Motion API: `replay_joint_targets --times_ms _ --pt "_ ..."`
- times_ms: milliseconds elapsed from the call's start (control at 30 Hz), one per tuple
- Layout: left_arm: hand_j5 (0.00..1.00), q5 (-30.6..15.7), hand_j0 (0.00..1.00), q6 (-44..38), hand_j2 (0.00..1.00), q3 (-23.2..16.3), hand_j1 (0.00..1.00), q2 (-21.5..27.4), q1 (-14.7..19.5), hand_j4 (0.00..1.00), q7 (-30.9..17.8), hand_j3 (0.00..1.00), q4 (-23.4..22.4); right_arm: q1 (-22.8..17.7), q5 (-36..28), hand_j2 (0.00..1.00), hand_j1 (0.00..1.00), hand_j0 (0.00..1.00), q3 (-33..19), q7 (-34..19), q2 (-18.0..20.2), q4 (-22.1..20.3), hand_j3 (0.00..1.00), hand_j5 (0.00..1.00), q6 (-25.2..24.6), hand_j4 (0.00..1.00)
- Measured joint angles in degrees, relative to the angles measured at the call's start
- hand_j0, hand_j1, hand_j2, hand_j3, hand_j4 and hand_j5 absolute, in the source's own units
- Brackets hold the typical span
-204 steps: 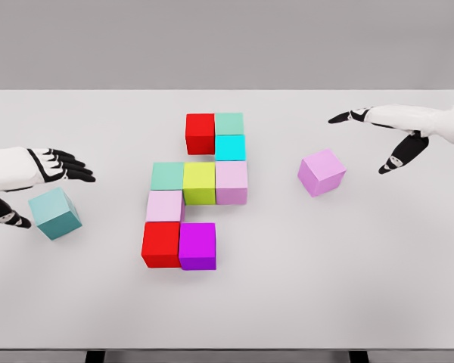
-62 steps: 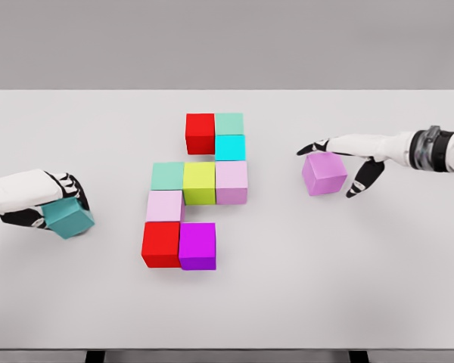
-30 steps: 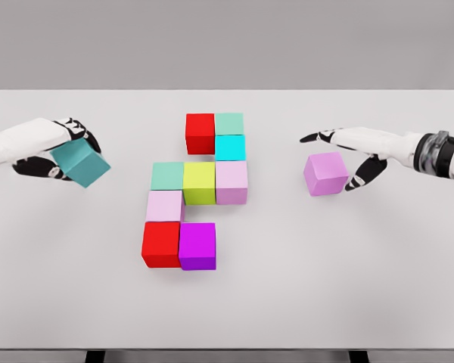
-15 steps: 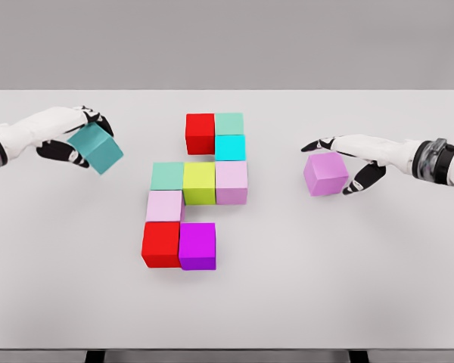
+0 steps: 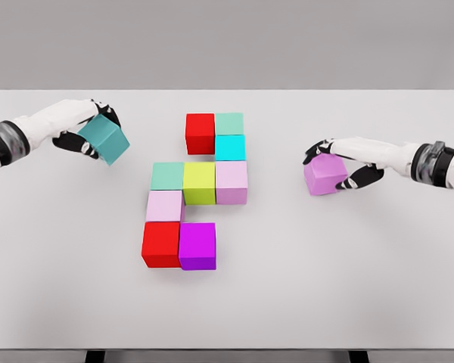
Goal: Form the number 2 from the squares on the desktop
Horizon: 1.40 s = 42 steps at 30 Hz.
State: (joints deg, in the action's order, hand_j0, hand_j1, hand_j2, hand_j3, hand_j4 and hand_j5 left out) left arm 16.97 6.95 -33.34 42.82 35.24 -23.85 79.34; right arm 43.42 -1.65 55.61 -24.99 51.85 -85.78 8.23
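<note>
- The left hand holds a smooth, matte teal cube, tilted, above the plain white tabletop, its fingers closed around it.
- The right hand has its fingers curled over a pink cube resting on the tabletop.
- Nine plain, unlabelled cubes sit edge to edge mid-table, bare surface all round.

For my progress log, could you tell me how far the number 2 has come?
Nine cubes already sit joined mid-table, from the red cube at top to the magenta cube at bottom. The left hand holds a teal cube; the right hand closes around a pink cube. Both remain to be placed, probably at top left and bottom right.
</note>
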Motion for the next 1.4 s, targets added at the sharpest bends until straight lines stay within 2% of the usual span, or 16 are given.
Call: replay_joint_targets --times_ms 33,67,133,467,700,1267,1400 --pt "0.45 0.1 0.45 -0.7 0.45 0.0 0.45 -0.4 0.0 0.45 0.0 0.45 -0.1 0.0 0.0 0.63 0.63 0.63 0.0 0.0 0.0 0.0 0.63 0.63 0.0 0.63" --pt "0.45 0.3 0.45 -1.4 0.45 0.0 0.45 -0.8 0.1 0.45 0.0 0.45 -0.3 0.0 0.0 0.58 0.58 0.58 0.0 0.0 0.0 0.0 0.58 0.58 0.0 0.58" --pt "0.45 0.6 0.45 -2.4 0.45 0.0 0.45 -1.8 1.1 0.45 0.1 0.45 -0.9 0.0 0.0 0.56 0.56 0.56 0.0 0.0 0.0 0.0 0.56 0.56 0.0 0.56" --pt "0.46 2.9 0.46 -7.7 0.46 0.0 0.46 -7.5 3.3 0.46 0.2 0.46 -5.8 0.6 0.1 0.53 0.53 0.53 0.0 -0.7 0.2 0.0 0.53 0.53 2.3 0.53" --pt "0.46 3.7 0.46 -11.1 0.46 0.1 0.46 -9.1 3.7 0.46 0.2 0.46 -6.4 0.8 0.3 0.51 0.51 0.51 -0.1 -1.2 1.2 -0.4 0.51 0.51 8.7 0.51" --pt "0.46 10.3 0.46 -17.1 0.46 0.2 0.46 -13.6 3.7 0.46 0.4 0.46 -5.8 1.9 0.2 0.51 0.51 0.51 -0.4 -1.3 2.5 -0.6 0.51 0.51 23.4 0.51" --pt "0.46 11.3 0.46 -17.3 0.46 0.2 0.46 -15.0 4.6 0.46 0.4 0.46 -5.8 1.9 0.2 0.51 0.51 0.51 -0.1 -1.6 2.8 -0.9 0.51 0.51 26.0 0.51"
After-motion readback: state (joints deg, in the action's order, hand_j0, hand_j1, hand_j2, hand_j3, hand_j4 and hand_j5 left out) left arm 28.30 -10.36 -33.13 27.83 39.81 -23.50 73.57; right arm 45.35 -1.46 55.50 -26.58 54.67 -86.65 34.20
